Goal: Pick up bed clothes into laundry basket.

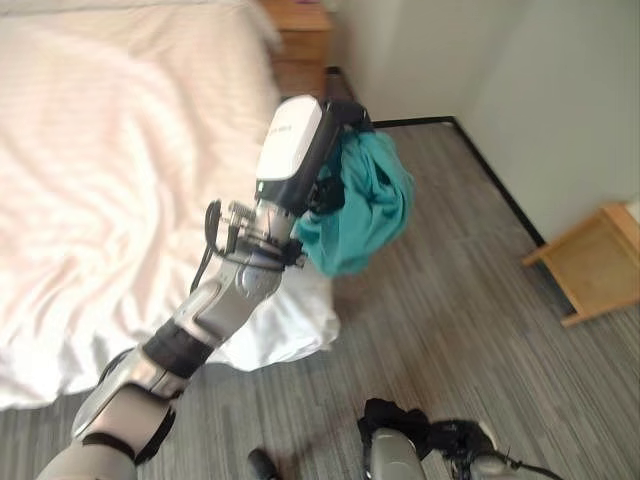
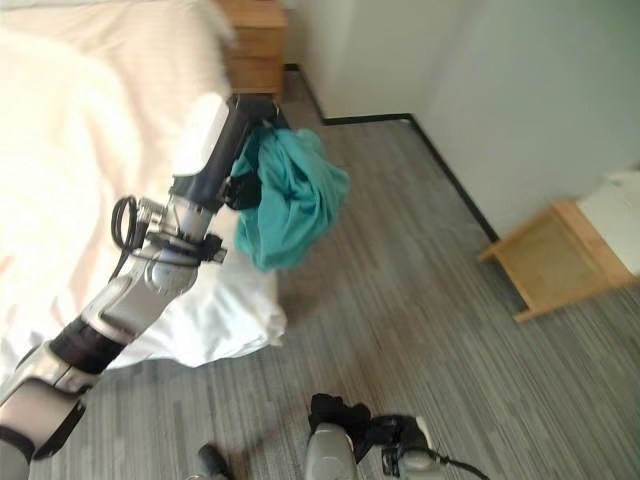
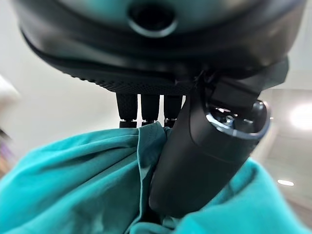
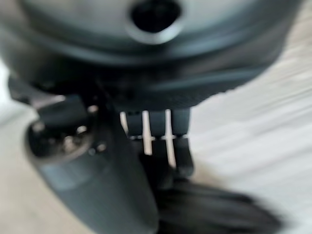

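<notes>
The left hand is holding a teal garment up in the air, just past the corner of the bed and above the grey striped floor. In the left wrist view the thumb is pressing into the cloth while the fingers are curling down into its folds, so the hand is pinching the fabric between them. The garment is hanging bunched, its long axis running roughly straight down from the hand, the lower end pointing at the floor beside the mattress. Its shape is too crumpled to tell what kind of clothing it is.

The right hand is sitting low near the bottom edge of the head views, partly cut off. In its own wrist view the fingers are bending inward beside the thumb, closing on a dark cloth that is blurred and hard to make out.

A wooden nightstand is standing by the bed's head, and a low wooden stand is sitting against the wall.
</notes>
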You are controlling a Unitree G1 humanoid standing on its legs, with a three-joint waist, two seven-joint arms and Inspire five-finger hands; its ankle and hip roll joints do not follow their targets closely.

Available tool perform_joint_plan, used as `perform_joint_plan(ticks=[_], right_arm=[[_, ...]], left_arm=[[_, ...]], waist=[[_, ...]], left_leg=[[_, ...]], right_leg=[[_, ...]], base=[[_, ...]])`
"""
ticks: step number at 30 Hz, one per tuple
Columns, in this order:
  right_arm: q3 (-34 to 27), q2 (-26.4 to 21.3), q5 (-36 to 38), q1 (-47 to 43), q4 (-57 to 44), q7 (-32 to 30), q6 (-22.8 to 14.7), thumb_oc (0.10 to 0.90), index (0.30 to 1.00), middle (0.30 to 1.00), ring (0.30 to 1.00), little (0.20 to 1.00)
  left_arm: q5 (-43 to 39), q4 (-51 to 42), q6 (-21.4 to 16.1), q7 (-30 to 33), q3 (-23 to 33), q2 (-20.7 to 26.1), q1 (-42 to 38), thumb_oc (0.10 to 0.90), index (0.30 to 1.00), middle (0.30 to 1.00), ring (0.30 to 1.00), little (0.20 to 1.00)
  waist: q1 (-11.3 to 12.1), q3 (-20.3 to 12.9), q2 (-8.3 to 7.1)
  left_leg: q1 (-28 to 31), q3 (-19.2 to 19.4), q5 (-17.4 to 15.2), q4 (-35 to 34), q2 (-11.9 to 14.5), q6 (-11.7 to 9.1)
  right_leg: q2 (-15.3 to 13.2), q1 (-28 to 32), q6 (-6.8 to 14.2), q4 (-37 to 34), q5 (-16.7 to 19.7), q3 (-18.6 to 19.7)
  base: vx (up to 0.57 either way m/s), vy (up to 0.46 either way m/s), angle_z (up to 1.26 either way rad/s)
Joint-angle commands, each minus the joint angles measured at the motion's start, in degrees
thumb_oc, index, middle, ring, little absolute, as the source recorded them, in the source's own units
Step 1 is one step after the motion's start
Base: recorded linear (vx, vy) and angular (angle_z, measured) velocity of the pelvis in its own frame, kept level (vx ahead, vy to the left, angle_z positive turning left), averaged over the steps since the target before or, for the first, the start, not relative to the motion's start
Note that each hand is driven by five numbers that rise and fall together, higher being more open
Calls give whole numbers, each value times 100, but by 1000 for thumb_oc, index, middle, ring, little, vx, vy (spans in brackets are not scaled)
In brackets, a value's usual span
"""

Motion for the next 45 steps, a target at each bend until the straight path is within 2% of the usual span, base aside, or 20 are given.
perform_joint_plan(ticks=[1, 4, 5, 7, 8, 10, 11, 12, 13, 15, 17, 21, 25, 30, 34, 36, 38, 41, 42, 45], right_arm=[[-78, -1185, -413, -634, -1004, -741, -326, 400, 300, 300, 300, 300], [11, -1439, -714, -1099, -1628, -893, -302, 400, 300, 300, 300, 300], [-607, -1839, 202, -292, -2903, -131, -718, 400, 300, 300, 300, 300], [-1233, -2166, -276, 285, -4176, -443, -819, 400, 300, 300, 300, 300], [-1491, -1692, 41, 966, -4801, -89, -1067, 400, 300, 300, 300, 300], [-1312, -1997, 45, 681, -5017, -195, -1469, 400, 300, 300, 300, 300], [-1010, -2077, -423, 421, -5604, -224, -1417, 400, 300, 300, 300, 300], [-1005, -2069, -432, 415, -5620, -225, -1403, 400, 300, 300, 300, 300], [-822, -2196, -571, 149, -5818, -209, -1529, 400, 300, 300, 300, 300], [-748, -2316, -687, -12, -5843, -324, -1549, 400, 300, 300, 300, 300], [-701, -2535, -957, -242, -6011, -390, -1497, 400, 300, 300, 300, 300], [-737, -2566, -1125, -337, -6091, -599, -1430, 400, 300, 300, 300, 300], [-580, -2725, -1475, -609, -5882, -826, -1276, 400, 300, 300, 300, 300], [-462, -2720, -1891, -649, -5726, -805, -974, 400, 300, 300, 300, 300], [-486, -2537, -2388, -320, -5702, -880, -792, 400, 300, 300, 300, 300], [-567, -2448, -2631, -379, -6086, -1027, -841, 400, 300, 300, 300, 300], [-687, -2428, -2762, -433, -6394, -1089, -874, 400, 300, 300, 300, 300], [-909, -2407, -2811, -510, -6720, -1236, -925, 400, 300, 300, 300, 300], [-975, -2447, -2740, -668, -6815, -1377, -958, 400, 300, 300, 300, 300], [-774, -2473, -2729, -1033, -6814, -1502, -899, 400, 300, 300, 300, 300]], left_arm=[[-158, -49, -458, -57, 584, -546, 345, 400, 300, 300, 300, 300], [-85, 16, -458, -231, 518, -578, 782, 400, 300, 300, 300, 300], [-104, 114, -447, -90, 917, -393, 930, 400, 300, 300, 300, 300], [-12, 157, -430, -160, 1198, -478, 1105, 400, 300, 300, 300, 300], [142, 158, -351, 3, 1276, -499, 1158, 400, 300, 300, 300, 300], [149, 395, -275, 214, 1278, -463, 1012, 400, 300, 300, 300, 300], [373, 650, -87, 474, 1506, -318, 1228, 400, 300, 300, 300, 300], [377, 653, -90, 479, 1515, -313, 1226, 400, 300, 300, 300, 300], [480, 852, -36, 640, 1758, -173, 1429, 400, 300, 300, 300, 300], [557, 934, 14, 688, 1839, -190, 1533, 400, 300, 300, 300, 300], [836, 939, 104, 736, 1984, -256, 1782, 400, 300, 300, 300, 300], [1011, 933, 176, 796, 1923, -417, 1627, 400, 300, 300, 300, 300], [910, 1122, 215, 770, 1767, -640, 1290, 400, 300, 300, 300, 300], [822, 1026, 247, 620, 1660, -840, 1466, 400, 300, 300, 300, 300], [655, 944, 254, 525, 1602, -900, 1767, 400, 300, 300, 300, 300], [578, 748, 231, 525, 1613, -819, 2066, 400, 300, 300, 300, 300], [582, 611, 176, 481, 1646, -802, 2217, 400, 300, 300, 300, 300], [680, 528, 91, 436, 1605, -788, 2288, 400, 300, 300, 300, 300], [733, 623, 102, 460, 1584, -777, 2254, 400, 300, 300, 300, 300], [933, 982, 184, 577, 1600, -708, 2067, 400, 300, 300, 300, 300]], waist=[[90, -544, 296], [257, -697, 340], [59, -711, 394], [-150, -690, 479], [-338, -627, 608], [-300, -447, 723], [-89, -308, 719], [-101, -307, 729], [-53, -357, 632], [-29, -368, 608], [129, -312, 585], [332, -121, 619], [684, -73, 807], [943, -384, 899], [1010, -574, 563], [801, -361, 743], [545, -200, 892], [151, -145, 874], [57, -149, 685], [-177, -132, 758]], left_leg=[[-559, -35, 203, -118, 370, -429], [-624, 388, 474, 69, 747, -647], [-685, 591, 669, 206, 1021, -806], [-854, 688, 1009, 549, 1549, -1090], [-835, 831, 1186, 802, 1919, -1289], [-960, 347, 1904, 1156, 2264, -1497], [-869, -1561, 1659, 1364, 1840, -1375], [-903, -1573, 1679, 1371, 1856, -1366], [-589, -2689, 1130, 1804, 1507, -1078], [-575, -3050, 1114, 2238, 1342, -974], [-1035, -3639, 629, 3108, 404, -685], [-1920, -3162, -21, 2495, -418, -352], [-2457, -2534, 563, 314, -766, -412], [-2325, -2207, 773, -229, -795, -103], [-1917, -2367, 716, -214, -1171, 102], [-1291, -2687, 415, -276, -1038, 208], [-937, -3073, 144, -276, -992, 212], [-561, -3646, -169, -276, -999, 67], [-233, -3866, -473, -276, -1164, -19], [272, -4167, -923, -276, -858, -208]], right_leg=[[-467, 1297, 640, -838, 893, -618], [-516, 1627, 767, -1495, 1082, -1225], [-268, 1701, 783, -1770, 901, -1142], [158, 1626, 671, -2184, 364, -923], [437, 1604, 567, -2383, 160, -703], [782, 1415, 420, -2435, 33, -307], [1030, 1181, 220, -2304, -44, 397], [1045, 1152, 210, -2293, -19, 393], [1204, 1024, 58, -2301, -8, 1036], [1307, 986, -37, -2309, 41, 1301], [1608, 1222, -309, -2492, -37, 1952], [1784, 1601, -350, -2584, -162, 2365], [2020, 2195, -273, -2763, -604, 2554], [1835, 2705, -127, -2389, -1047, 2575], [1522, 2295, 522, -711, 147, 2339], [1610, 1156, 700, 1084, 1183, 2471], [1696, 167, 370, 1523, 451, 2324], [2110, -360, 114, 315, -140, 2274], [2103, -906, 156, -1331, 137, 2346], [2050, -1146, 405, -2643, 780, 2113]], base=[[-292, -256, -225], [-305, -272, -181], [-237, -288, -87], [-265, -363, -125], [-139, -268, -131], [-171, -222, -142], [-159, -200, -174], [13, -391, -267], [33, -207, -287], [134, -316, -231], [229, -342, -196], [299, -171, -125], [465, -90, -76], [597, -37, -60], [393, -93, 24], [678, -170, 49], [608, -184, 79], [598, -391, 139], [550, -391, 143], [652, -429, 109]])
